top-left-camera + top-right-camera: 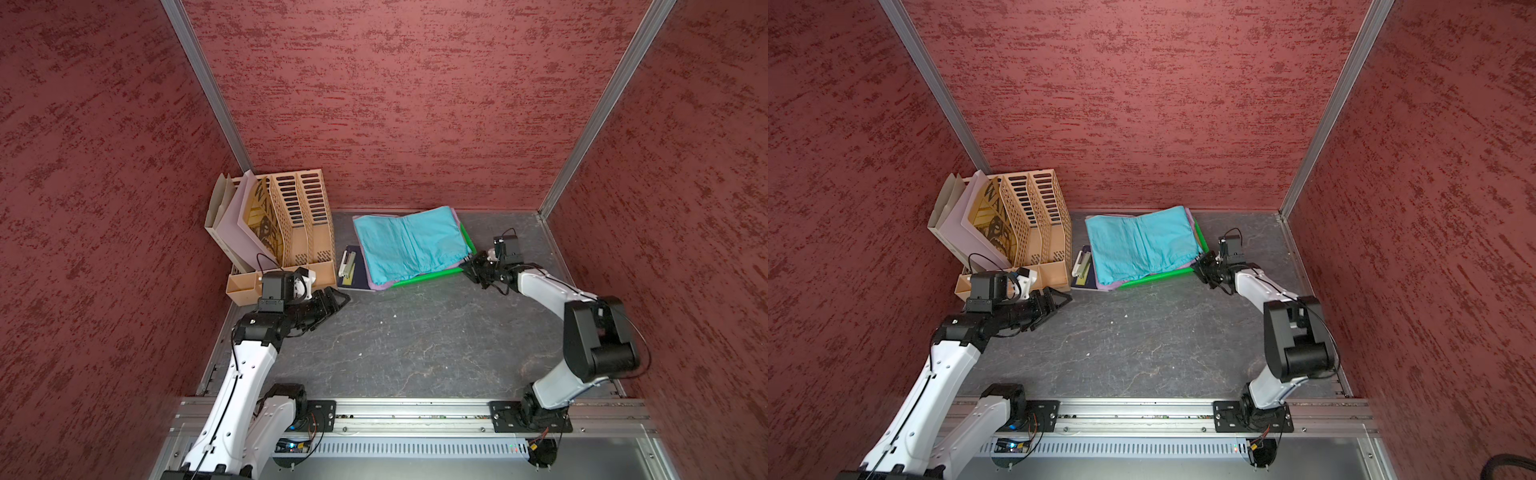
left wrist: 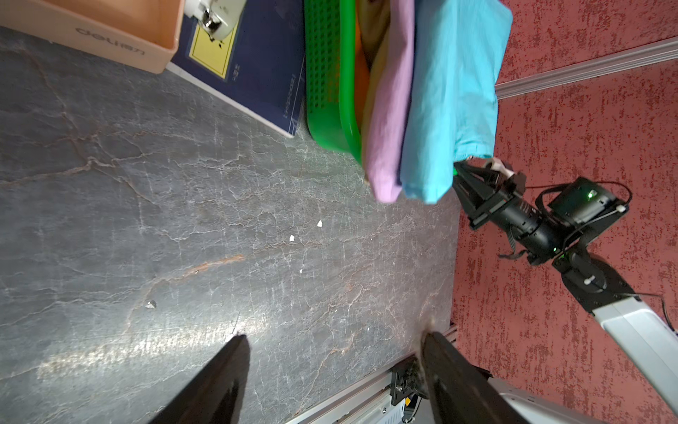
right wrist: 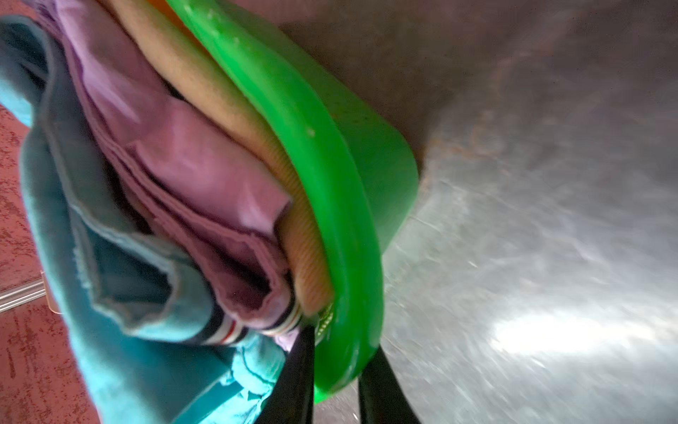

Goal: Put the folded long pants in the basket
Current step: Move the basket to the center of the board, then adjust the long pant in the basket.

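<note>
Basket: green plastic basket sits at the back of the dark stone-look table, near the centre in both top views; only its front rim and right edge show from under the clothes. The left wrist view shows its perforated side wall.
Pants stack: all four lie in the basket, overhanging its rim. Teal pants on top, spread flat; lilac pants beneath, their striped waistband seen in the right wrist view; khaki tan pants under those, pressed against the rim; a sliver of orange pants lowest.
Right gripper: right gripper is at the basket's front right corner; jaws narrow, one finger inside the green rim and one outside, so they pinch the rim.
Left gripper: left gripper hovers over bare table at centre left in the top views, in front of the organiser; jaws wide with nothing between them, both fingers dark at the bottom of the left wrist view.
File organiser: beige slotted file organiser stands in the back left corner with folders in it.
Notebook: dark blue notebook lies between organiser and basket, touching the basket's side.
Stapler: white stapler rests on the notebook.
</note>
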Robot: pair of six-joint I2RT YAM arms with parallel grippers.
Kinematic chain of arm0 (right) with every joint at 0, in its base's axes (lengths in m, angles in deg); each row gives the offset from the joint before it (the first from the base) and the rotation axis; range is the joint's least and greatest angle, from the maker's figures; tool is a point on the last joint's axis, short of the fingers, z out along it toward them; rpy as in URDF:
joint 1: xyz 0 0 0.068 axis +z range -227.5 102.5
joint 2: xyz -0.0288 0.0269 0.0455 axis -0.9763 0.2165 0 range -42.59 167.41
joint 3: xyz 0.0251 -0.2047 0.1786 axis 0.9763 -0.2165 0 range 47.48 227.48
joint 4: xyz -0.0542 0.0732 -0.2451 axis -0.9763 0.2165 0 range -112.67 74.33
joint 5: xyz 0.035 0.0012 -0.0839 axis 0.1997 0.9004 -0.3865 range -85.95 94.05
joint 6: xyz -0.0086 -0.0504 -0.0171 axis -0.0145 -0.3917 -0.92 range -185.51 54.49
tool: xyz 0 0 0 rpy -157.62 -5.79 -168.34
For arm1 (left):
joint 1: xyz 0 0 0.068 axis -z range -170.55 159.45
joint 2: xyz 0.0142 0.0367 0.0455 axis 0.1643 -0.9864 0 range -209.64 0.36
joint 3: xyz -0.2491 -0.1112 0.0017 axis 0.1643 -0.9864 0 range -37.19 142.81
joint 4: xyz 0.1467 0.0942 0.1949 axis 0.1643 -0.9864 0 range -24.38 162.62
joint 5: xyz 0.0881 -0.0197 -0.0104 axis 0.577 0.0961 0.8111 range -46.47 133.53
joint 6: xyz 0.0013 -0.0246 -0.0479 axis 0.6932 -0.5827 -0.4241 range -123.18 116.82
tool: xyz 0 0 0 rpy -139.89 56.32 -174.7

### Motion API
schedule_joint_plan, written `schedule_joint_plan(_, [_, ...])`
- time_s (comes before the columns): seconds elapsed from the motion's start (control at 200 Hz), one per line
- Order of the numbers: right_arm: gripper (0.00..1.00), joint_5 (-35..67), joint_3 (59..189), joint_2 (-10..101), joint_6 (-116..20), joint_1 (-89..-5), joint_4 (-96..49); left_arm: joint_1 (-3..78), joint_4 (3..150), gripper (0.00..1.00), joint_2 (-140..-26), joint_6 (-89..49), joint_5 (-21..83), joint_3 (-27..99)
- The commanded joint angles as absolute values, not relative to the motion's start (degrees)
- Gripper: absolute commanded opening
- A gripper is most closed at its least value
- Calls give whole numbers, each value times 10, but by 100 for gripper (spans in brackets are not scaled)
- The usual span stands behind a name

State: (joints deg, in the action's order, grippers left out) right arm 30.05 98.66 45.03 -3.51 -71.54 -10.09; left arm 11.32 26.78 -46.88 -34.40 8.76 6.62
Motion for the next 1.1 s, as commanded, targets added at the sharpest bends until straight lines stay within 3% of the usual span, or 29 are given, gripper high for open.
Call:
schedule_joint_plan(0.0, [0, 307, 926, 326, -142, -733, -20, 109, 272, 78, -463, -342, 67, 67])
schedule_joint_plan(0.085, [0, 312, 881, 258, -160, -733, 19, 109, 287, 78, -465, -352, 42, 65])
schedule_joint_plan(0.215, [12, 301, 880, 205, -207, -733, 97, 112, 321, 78, -475, -370, 3, 59])
schedule_joint_plan(0.406, [18, 258, 911, 159, -244, -735, 170, 128, 343, 73, -496, -375, -12, 64])
schedule_joint_plan(0.566, [41, 265, 945, 151, -282, -736, 219, 155, 347, 72, -510, -372, -21, 84])
schedule_joint_plan(0.671, [51, 259, 997, 150, -340, -736, 259, 185, 331, 70, -535, -357, -9, 103])
schedule_joint_plan(0.796, [61, 277, 1081, 192, -414, -736, 273, 212, 321, 70, -550, -349, 25, 112])
schedule_joint_plan(0.992, [63, 270, 1255, 361, -442, -735, 314, 242, 344, 66, -583, -359, 28, 130])
schedule_joint_plan(1.097, [63, 272, 1297, 429, -438, -734, 267, 255, 339, 65, -605, -351, 43, 147])
